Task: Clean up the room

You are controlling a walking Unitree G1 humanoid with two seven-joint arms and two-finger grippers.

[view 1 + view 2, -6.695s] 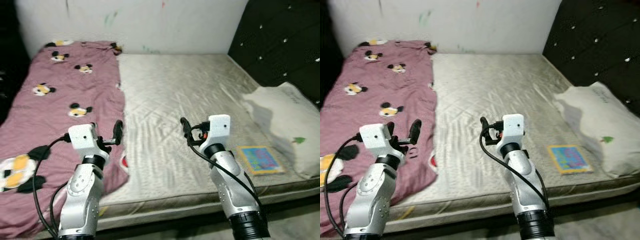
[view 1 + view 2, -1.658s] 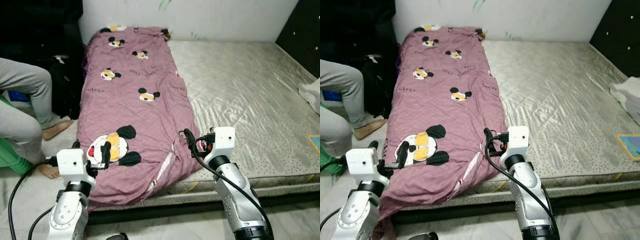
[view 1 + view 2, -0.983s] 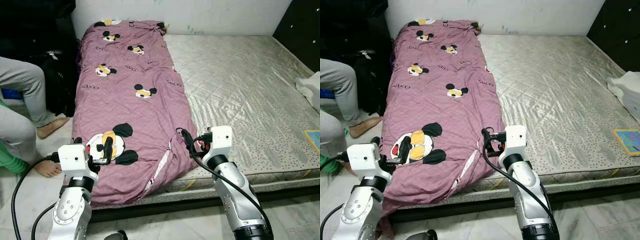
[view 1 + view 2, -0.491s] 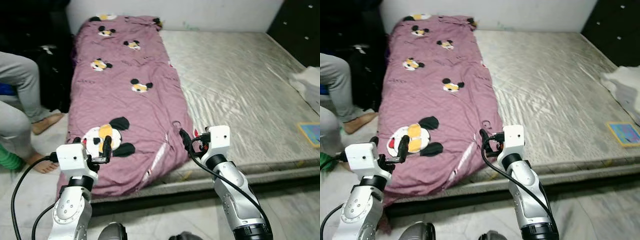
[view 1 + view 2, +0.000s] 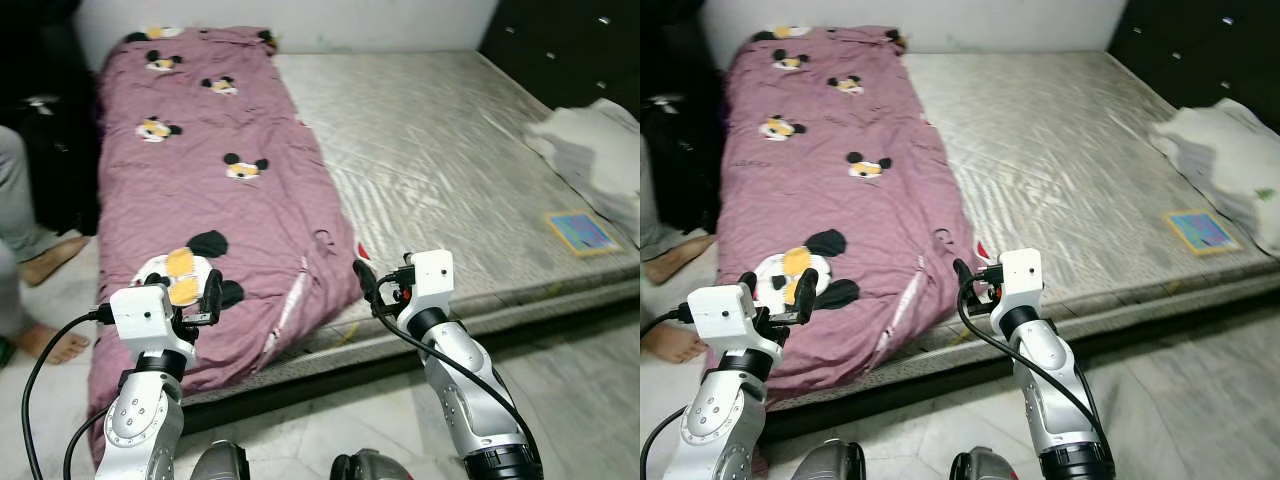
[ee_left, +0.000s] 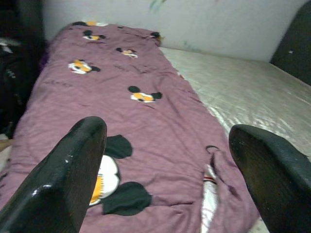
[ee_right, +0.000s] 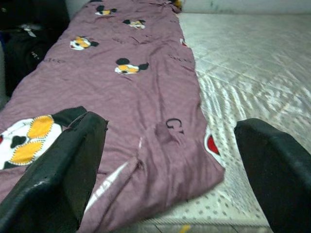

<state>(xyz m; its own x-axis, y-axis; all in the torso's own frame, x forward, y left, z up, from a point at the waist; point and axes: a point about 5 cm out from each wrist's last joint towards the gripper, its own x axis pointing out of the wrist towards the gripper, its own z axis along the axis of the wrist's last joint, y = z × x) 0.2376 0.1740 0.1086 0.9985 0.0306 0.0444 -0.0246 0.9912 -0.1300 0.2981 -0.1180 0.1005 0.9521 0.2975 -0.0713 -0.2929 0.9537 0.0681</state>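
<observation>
A low bed with a bare grey quilted mattress (image 5: 450, 150) lies before the robot, on a pale marble-patterned tiled floor (image 5: 590, 380). A mauve-pink cartoon-mouse-print blanket (image 5: 200, 190) covers the robot's left part of the mattress, running from the white wall (image 5: 300, 15) at the far end down to the near edge, where its lower end hangs over the side towards the floor. A white zip or seam line shows near its lower corner.

The left gripper (image 5: 185, 300) is raised in front of the robot, above the near end of the blanket, close to a large mouse print; its two black fingers (image 6: 73, 170) stand well apart and hold nothing. The right gripper (image 5: 375, 285) is raised just beside the blanket's lower right corner at the mattress edge; its fingers (image 7: 73, 160) are likewise spread wide with nothing between them.

On the robot's right side of the mattress lies a crumpled white pillow (image 5: 590, 140), and near it, close to the bed's edge, a small flat colourful picture book (image 5: 580, 232). A black tufted headboard (image 5: 560, 40) rises behind the pillow. At the far left, a person's bare foot (image 5: 45, 343) and grey trouser leg (image 5: 15, 200) rest on the floor beside the bed.
</observation>
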